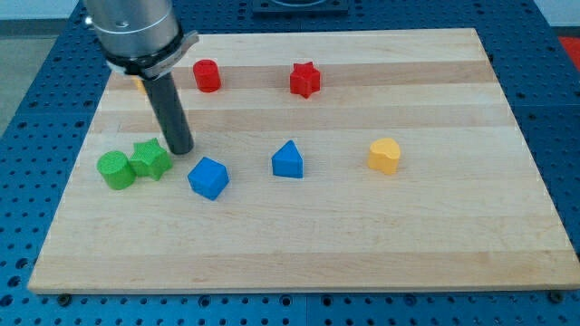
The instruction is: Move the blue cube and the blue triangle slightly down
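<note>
Beside green star (150, 159), my tip (179, 149); blue cube (208, 177) near, untouched.

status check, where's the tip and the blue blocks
My tip down on the wooden board, beside green star block. Blue cube just lower right of it, untouched; blue triangle farther right. Path clear.

Light wood worktop (435, 244) on a blue perforated bench (36, 81). Top row: red cylinder (207, 75) and red star (305, 80), plus something orange (137, 83) mostly hidden behind the rod, shape can't tell. Middle row from the view's left: green cylinder (115, 169) touching green star (149, 159), blue cube (208, 177), blue triangle (288, 160), yellow block (384, 156); my tip (179, 149) sits just beside the green star, up-left of the cube.
</note>
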Robot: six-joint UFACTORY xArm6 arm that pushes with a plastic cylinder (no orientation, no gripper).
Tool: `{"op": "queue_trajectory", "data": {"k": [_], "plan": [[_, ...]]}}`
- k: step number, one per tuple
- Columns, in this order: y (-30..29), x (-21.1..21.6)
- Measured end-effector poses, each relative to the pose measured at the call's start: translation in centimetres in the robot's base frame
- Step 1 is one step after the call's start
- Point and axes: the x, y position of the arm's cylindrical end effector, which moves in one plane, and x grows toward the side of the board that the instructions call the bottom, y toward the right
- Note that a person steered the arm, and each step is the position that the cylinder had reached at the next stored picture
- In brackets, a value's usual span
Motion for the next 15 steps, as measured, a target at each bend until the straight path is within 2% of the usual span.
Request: {"op": "queue_trajectory", "data": {"k": [1,2,3,5,7,8,9,11,12,13,15], "plan": [[-2.7,1.9],[-2.7,2.1],[-0.6,2.3],[-0.5,6.6],[0.4,8.5],[1.8,7.7],[4.6,4.5],[10.2,3.4],[7.6,3.7],[6.4,2.1],[8.9,-1.6]]}}
